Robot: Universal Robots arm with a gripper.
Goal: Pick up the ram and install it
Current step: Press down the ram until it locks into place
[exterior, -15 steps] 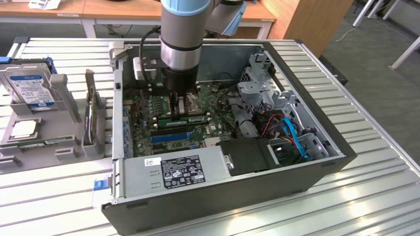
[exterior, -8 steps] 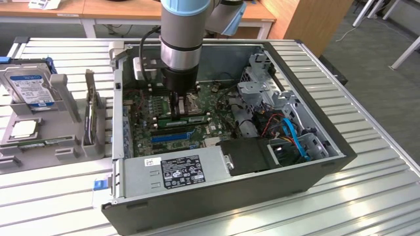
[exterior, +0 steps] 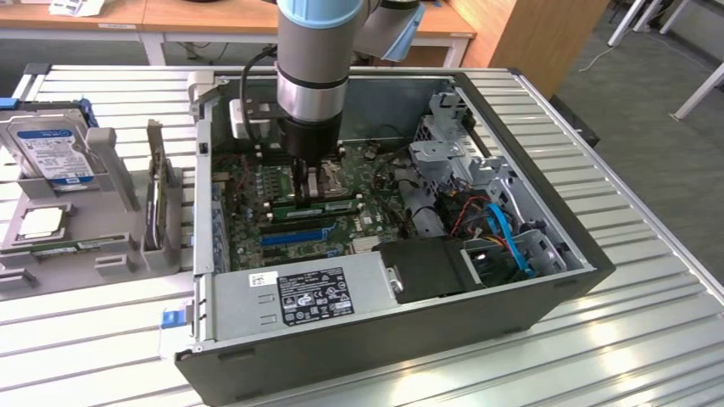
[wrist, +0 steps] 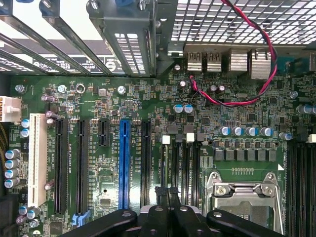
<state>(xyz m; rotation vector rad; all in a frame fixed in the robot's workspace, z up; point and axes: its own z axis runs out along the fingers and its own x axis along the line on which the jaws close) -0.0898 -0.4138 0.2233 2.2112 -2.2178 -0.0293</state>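
Exterior view: open computer case (exterior: 531, 297) lies on a slatted metal table (exterior: 633, 339); robot arm (exterior: 314, 59) reaches straight down into it; gripper (exterior: 305, 182) sits low over the motherboard (exterior: 374, 182), near the middle of the board; the ram (exterior: 303, 204) looks like a thin green stick standing on edge at the gripper's fingertips, nearer the camera than the CPU socket, whether seated cannot be told; blue expansion slot (exterior: 297, 236) lies nearer the camera; power supply (exterior: 311, 292) with white label along the near wall; on the exterior view's left a hard drive (exterior: 51, 153) stands in a grey tray (exterior: 114, 170).

Wrist view: gripper (wrist: 167, 197) fingers (wrist: 159, 217) pressed together, jaws fully closed; tips hover over the black memory slots (wrist: 183, 163) beside the CPU socket (wrist: 244, 197); nothing clearly clamped between them; blue expansion slot (wrist: 124, 163) among black ones; red and black cable (wrist: 256, 59) loops past the rear ports.
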